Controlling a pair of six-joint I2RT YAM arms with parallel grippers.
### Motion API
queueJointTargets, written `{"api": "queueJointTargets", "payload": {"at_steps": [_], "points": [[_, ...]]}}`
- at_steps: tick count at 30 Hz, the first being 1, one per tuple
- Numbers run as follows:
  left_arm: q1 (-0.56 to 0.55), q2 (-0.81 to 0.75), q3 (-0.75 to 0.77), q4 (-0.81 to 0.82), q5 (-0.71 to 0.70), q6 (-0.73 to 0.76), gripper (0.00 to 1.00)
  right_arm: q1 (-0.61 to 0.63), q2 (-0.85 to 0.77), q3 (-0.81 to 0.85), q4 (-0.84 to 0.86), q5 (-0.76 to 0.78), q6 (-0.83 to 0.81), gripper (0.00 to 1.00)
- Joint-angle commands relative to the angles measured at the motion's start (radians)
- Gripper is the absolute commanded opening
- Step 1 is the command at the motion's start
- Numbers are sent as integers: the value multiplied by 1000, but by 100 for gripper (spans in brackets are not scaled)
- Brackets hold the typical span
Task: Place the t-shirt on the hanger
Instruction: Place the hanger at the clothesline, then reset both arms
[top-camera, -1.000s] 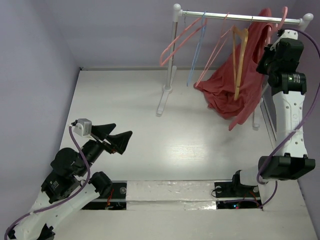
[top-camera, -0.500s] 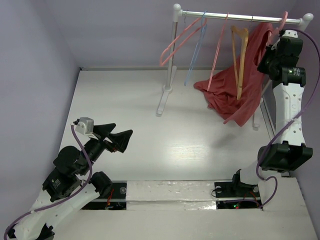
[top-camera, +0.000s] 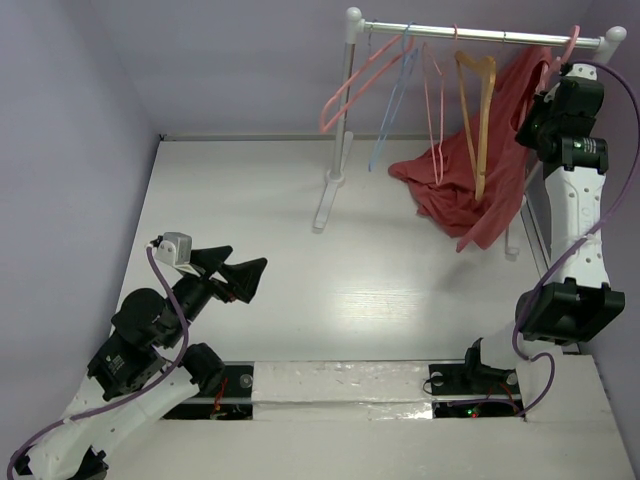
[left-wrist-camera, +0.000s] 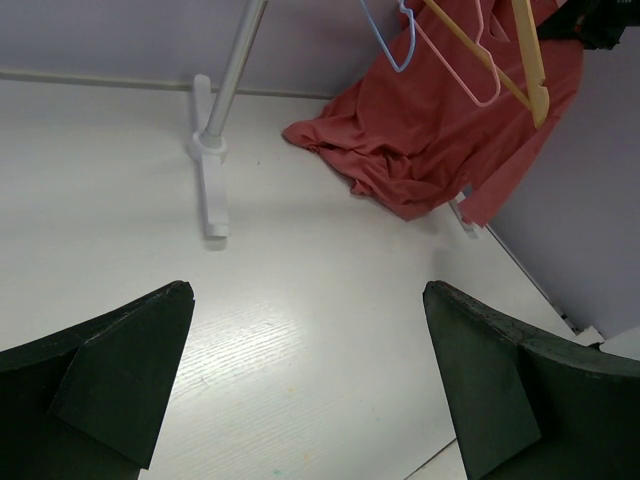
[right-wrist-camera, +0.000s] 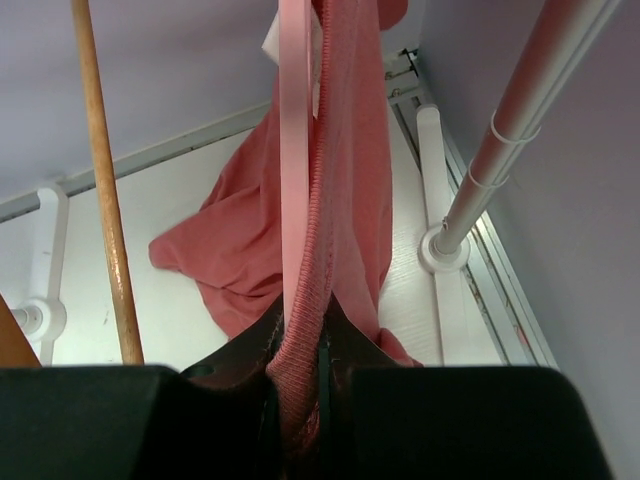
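The white tabletop (top-camera: 300, 200) is carrying a rack (top-camera: 343, 120), and the work is gathering at the right end of its rail (top-camera: 480, 35). There the t-shirt (top-camera: 500, 150) is hanging from up near the rail in one long bunched drape, its lower part pooling on the tabletop behind the orange-tan hanger (top-camera: 478, 110). It is not looking spread across two shoulders, so the dressing seems only partly done. The thick pink hanger (right-wrist-camera: 296, 150) is sitting with its hook at the rail, and in the right wrist view its flat band is running straight down against the t-shirt's ribbed edge. Whether that edge is actually passing over the hanger's arm cannot be told. The right gripper (right-wrist-camera: 298, 345) is working high beside the rail, its fingers clenching that ribbed edge right against the band. The left gripper (left-wrist-camera: 308, 300) is hovering high over the near left of the tabletop, well apart, fingers released and grasping nothing. What is probably remaining is seating the t-shirt squarely and letting go.
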Motion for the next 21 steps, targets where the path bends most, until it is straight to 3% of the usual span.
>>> {"api": "queueJointTargets", "payload": {"at_steps": [1,4,5,7,8,9,10,15,21], "points": [[7,21,-4,26,-10,11,99,-7,-32,-10,66,-6,-2,0],[7,18,-6,23,-20,6,99,-7,-41,-10,64,-12,10,2],[7,15,-6,23,-25,6,99,-7,-56,-11,64,-5,21,21],[7,13,-6,20,-40,5,99,-7,-82,-33,91,-3,29,45],[7,15,-6,17,-43,1,99,-7,-119,-45,99,-1,43,67],[7,15,-4,17,-52,0,99,-7,-138,-56,107,3,55,77],[16,18,-3,14,-60,-2,99,-7,-179,-80,122,2,75,96],[16,30,-1,9,-71,-2,99,-7,-294,-178,159,-5,122,100],[16,51,3,3,-97,-5,99,-7,-581,-420,207,-9,216,100]]}}
